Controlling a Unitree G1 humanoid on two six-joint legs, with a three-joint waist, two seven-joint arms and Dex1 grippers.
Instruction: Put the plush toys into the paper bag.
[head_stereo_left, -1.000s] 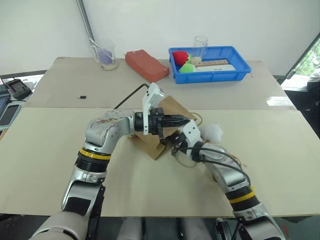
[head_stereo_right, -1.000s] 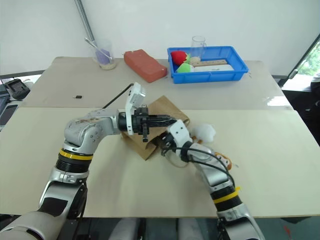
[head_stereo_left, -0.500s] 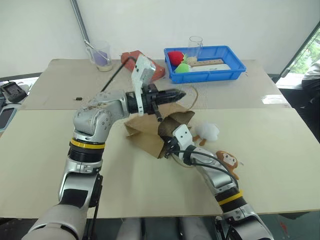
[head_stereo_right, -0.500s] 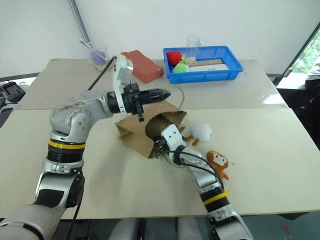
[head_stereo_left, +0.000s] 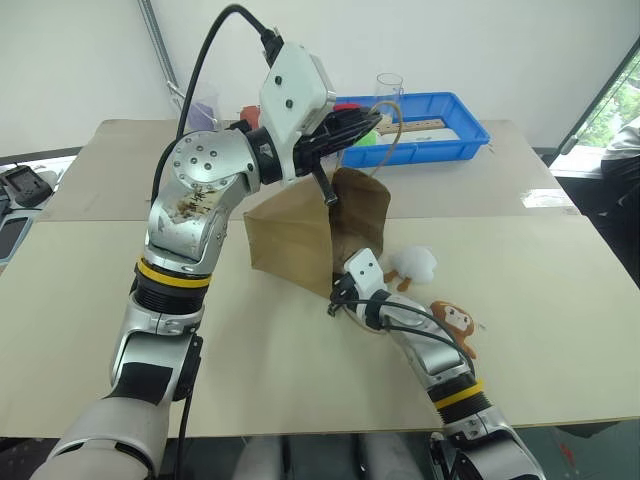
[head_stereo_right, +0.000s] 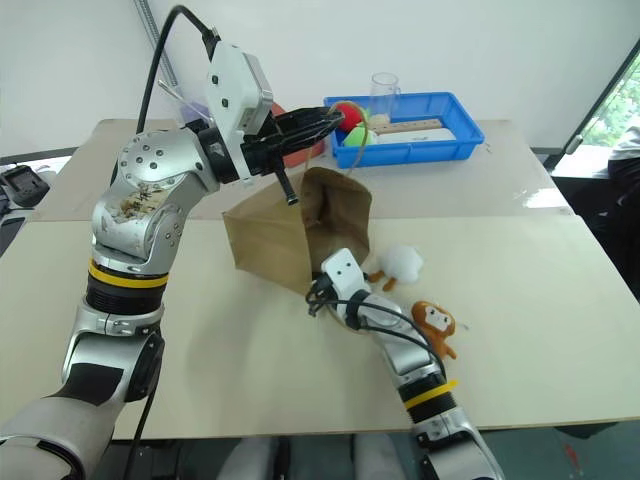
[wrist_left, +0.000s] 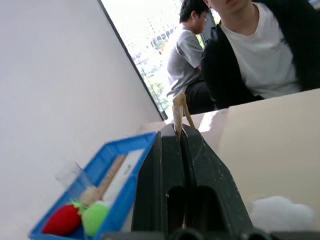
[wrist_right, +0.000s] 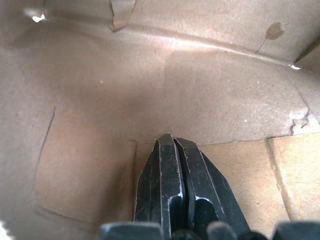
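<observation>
We judge the brown paper bag (head_stereo_left: 300, 235) light and easily creased, best lifted by its handle (wrist_left: 179, 107), which our left end effector (head_stereo_left: 362, 122) pinches above the counter (head_stereo_left: 560, 300), while the clenched right end effector (wrist_right: 172, 145) props its mouth beside the soft, squashable white toy (head_stereo_left: 418, 263) and monkey (head_stereo_left: 455, 325).

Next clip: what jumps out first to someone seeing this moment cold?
The left gripper, raised above the table, pinches a rope handle and lifts the brown paper bag by it. The right gripper is pushed inside the bag's mouth, shut. Both plush toys lie outside on the table just right of the bag: the white one and the monkey.
</observation>
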